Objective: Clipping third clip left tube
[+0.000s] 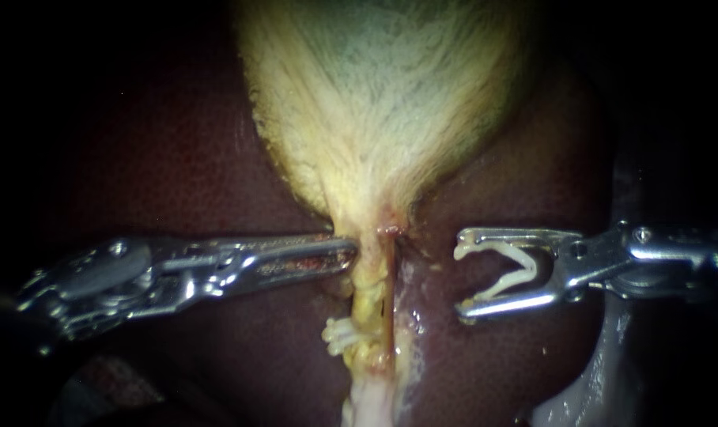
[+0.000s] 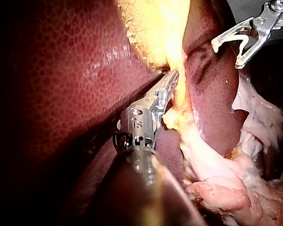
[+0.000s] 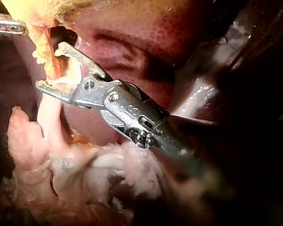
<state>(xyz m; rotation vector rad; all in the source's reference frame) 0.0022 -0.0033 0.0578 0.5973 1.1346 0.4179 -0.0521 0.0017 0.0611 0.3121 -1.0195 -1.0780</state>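
The pale yellow gallbladder narrows to a neck between my two instruments. Below it runs the yellowish left tube, with a white clip on it lower down. A thin reddish tube lies just right of it. My left instrument is shut on tissue at the neck's left edge. My right instrument stands a short way right of the tubes. Its jaws are wide apart and hold an open white clip facing the tubes.
Dark red liver surrounds the gallbladder on both sides. Whitish wet tissue lies along the right of the tubes. In the right wrist view, ragged pink-white tissue spreads under my right instrument.
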